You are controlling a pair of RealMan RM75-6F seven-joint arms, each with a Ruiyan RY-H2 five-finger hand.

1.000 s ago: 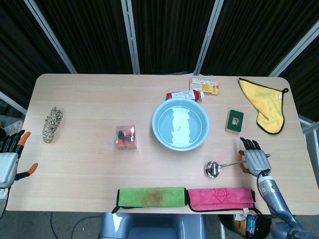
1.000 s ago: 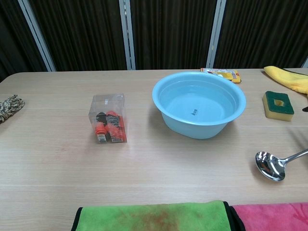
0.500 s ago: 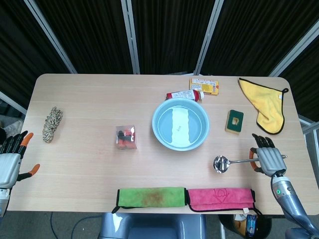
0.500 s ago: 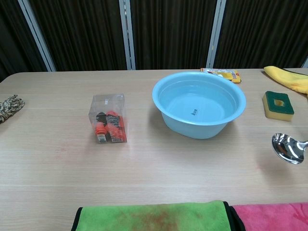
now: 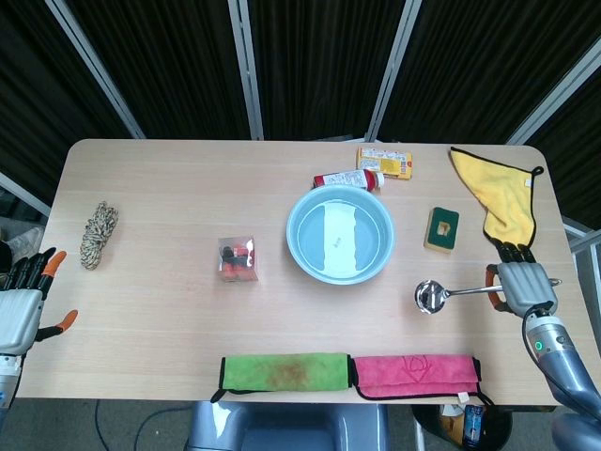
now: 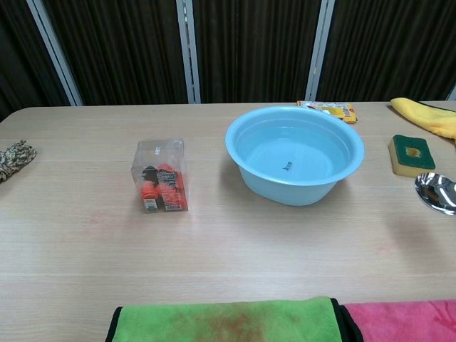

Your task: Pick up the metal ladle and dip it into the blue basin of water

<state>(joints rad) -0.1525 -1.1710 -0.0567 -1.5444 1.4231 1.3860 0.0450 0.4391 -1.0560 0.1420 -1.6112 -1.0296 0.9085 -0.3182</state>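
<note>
Clearly mid-carry: right hand point(image 5: 524, 285) wrapped around the far end of the metal ladle point(image 5: 460, 294), fingers closed over the handle, bowl of the ladle pointing inward, toward the table's middle. Held level, probably to keep the bowl facing up and ready to scoop. In the chest view only the shiny bowl point(image 6: 437, 192) showing at the right edge, seemingly off the tabletop, though that is hard to be sure of.

Ahead and inward of the right hand, past the ladle's bowl, the blue basin point(image 5: 307, 252), filled with water and near the ladle but not touching it. Just ahead of the hand, a yellow cloth; ahead and inward, a green-and-yellow sponge point(image 5: 441, 228). Inward and nearer the robot, a pink towel point(image 5: 415, 374) beside a green towel point(image 5: 285, 369), well below the ladle's likely path.

Left hand point(image 5: 21, 308) idle off the opposite table edge, fingers spread, holding nothing, well apart from everything in play.

Likely still to do: swing the ladle inward over the basin's rim, then lower the bowl into the water. Worth clearing the rim, since a knock could slosh the water.
</note>
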